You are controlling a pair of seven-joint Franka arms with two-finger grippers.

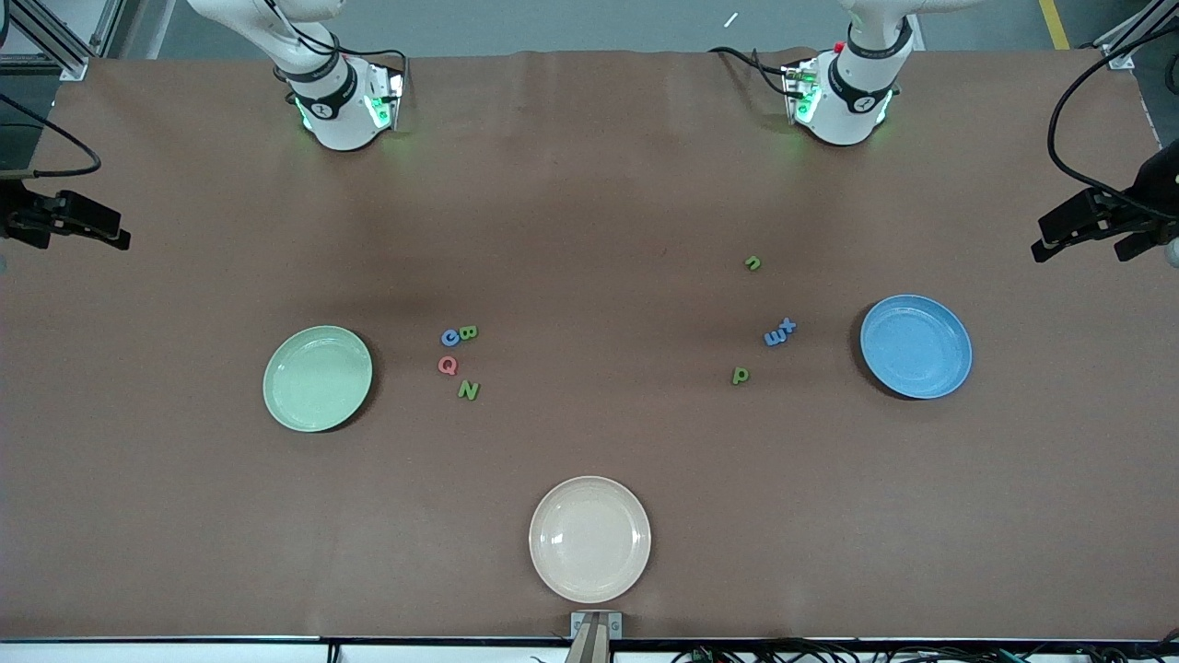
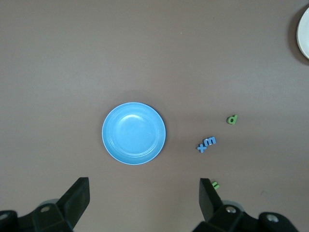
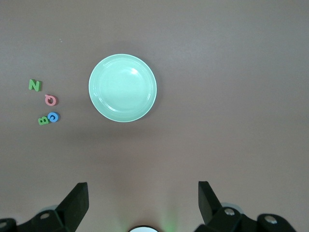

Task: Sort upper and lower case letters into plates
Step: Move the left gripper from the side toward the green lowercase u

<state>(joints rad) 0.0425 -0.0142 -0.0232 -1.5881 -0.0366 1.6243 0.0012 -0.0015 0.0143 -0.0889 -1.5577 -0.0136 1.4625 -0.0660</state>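
Both arms wait, pulled up high w/ grippers at the side edges of the front view, so they show there as well as in their own wrist views. Left gripper [image 2: 144, 198] hangs w/ jaws wide, nothing btwn them, high over the table at the left arm's end; the bright blue plate [image 1: 916, 346] lies under it, a bit ahead of the fingertips, bare. Blue x [image 1: 787, 325] and blue m [image 1: 775, 338] touch each other, just beside that plate toward the table's middle; green p [image 1: 741, 375] sits near them, nearer the front camera; green n [image 1: 752, 263] sits apart, farther from the camera, and in the left wrist view it peeks out right by one finger [image 2: 210, 198]. Right gripper [image 3: 143, 199] also has jaws wide and holds nothing, high over the right arm's end; the pale green plate [image 1: 317, 378] lies under it ahead of the fingertips, also bare. The caps cluster lies beside that plate toward the table's middle: blue C [image 1: 449, 338] touching green B [image 1: 469, 332], red Q [image 1: 448, 366] just beside them and nearer the camera, green N [image 1: 469, 389] nearer again. All 8 letters lie flat on the brown table [image 1: 589, 203], none in a plate. Cream plate [image 1: 589, 539] sits mid-table at the edge nearest the camera, well apart from both grippers; its rim shows in a corner of the left wrist view.
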